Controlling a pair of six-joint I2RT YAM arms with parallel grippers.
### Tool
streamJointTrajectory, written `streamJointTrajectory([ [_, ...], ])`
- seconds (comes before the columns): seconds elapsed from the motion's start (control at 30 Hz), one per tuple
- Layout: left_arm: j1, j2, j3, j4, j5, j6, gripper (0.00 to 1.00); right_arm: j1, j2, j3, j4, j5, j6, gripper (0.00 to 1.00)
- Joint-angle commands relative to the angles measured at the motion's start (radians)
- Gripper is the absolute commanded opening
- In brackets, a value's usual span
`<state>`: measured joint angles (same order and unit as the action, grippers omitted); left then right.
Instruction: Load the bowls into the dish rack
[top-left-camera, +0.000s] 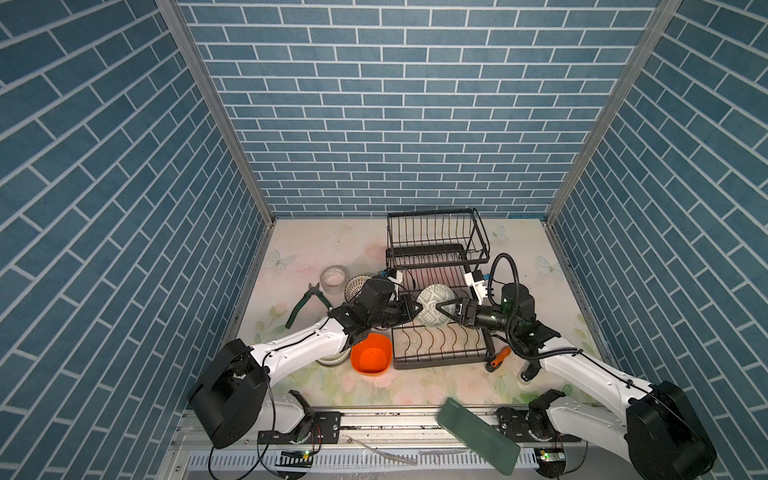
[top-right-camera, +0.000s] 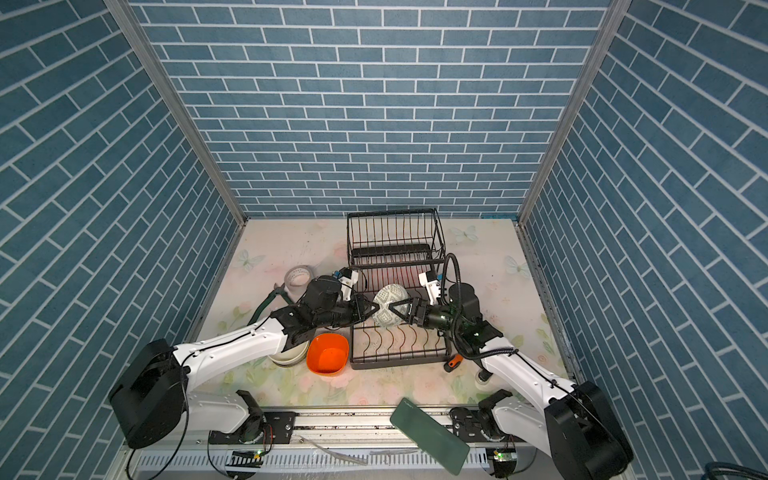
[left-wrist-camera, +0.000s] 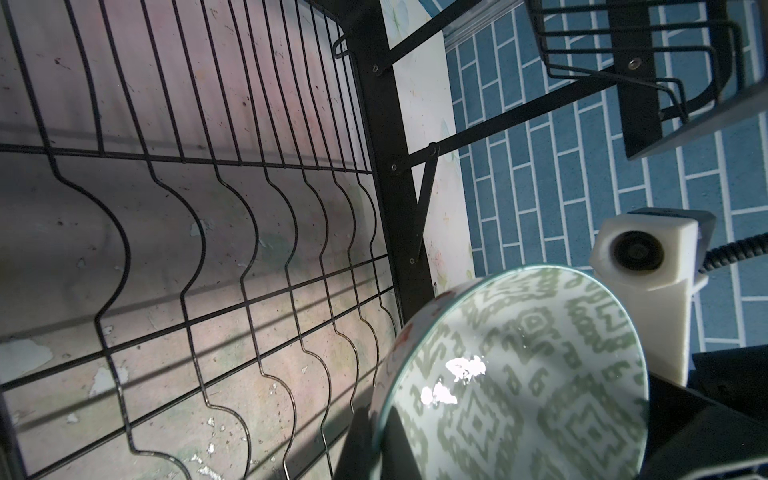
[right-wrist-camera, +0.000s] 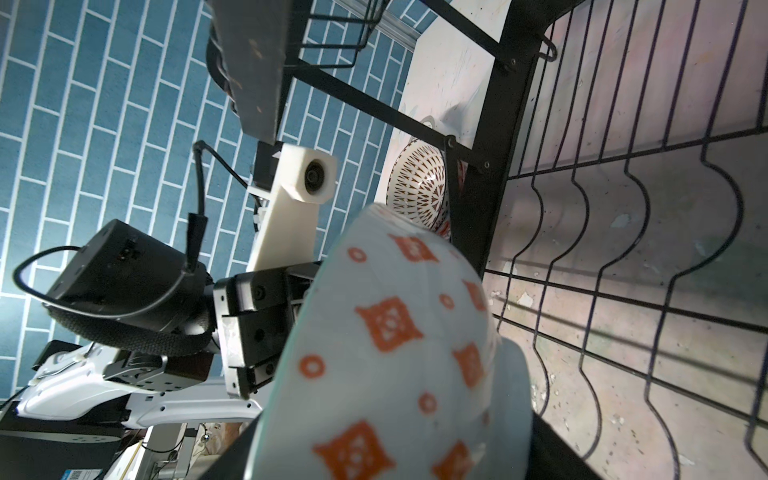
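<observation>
Patterned bowl (top-left-camera: 432, 305) upright on edge above lower slots of rack (top-left-camera: 440, 358), left pincer (top-left-camera: 417, 309) clenched on its rim, right pincer (top-left-camera: 440, 310) parted around opposite rim, orange bowl (top-left-camera: 371, 360) on bench (top-left-camera: 415, 386) beside rack

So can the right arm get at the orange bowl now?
Probably not yet: the right fingers straddle the patterned bowl over the dish rack, and the orange bowl sits past the rack, by the left arm.

The left arm (top-left-camera: 307, 345) covers most of a cream bowl (top-left-camera: 332, 360) on the counter (top-left-camera: 415, 386). The patterned bowl (right-wrist-camera: 386, 353) runs off the right wrist view's edge; whether the right tool (top-left-camera: 442, 311) grips it is unclear.
</observation>
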<state>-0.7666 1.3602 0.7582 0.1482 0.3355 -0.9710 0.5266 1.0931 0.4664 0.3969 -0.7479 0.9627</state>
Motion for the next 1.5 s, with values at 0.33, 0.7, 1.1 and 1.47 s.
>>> streamJointTrajectory([
  [0.33, -0.01, 0.021, 0.031, 0.044, 0.005, 0.049, 0.02, 0.012, -0.004, -0.02, 0.053, -0.023, 0.001, 0.52],
  [0.7, -0.01, -0.003, 0.011, -0.009, -0.029, 0.077, 0.36, 0.012, -0.038, 0.015, -0.105, 0.047, -0.086, 0.38],
  [1.1, -0.01, -0.103, -0.004, -0.136, -0.1, 0.135, 0.74, 0.015, -0.053, 0.109, -0.46, 0.279, -0.336, 0.31],
  [1.47, -0.01, -0.252, -0.009, -0.319, -0.243, 0.224, 0.91, 0.056, -0.024, 0.238, -0.652, 0.493, -0.53, 0.32],
])
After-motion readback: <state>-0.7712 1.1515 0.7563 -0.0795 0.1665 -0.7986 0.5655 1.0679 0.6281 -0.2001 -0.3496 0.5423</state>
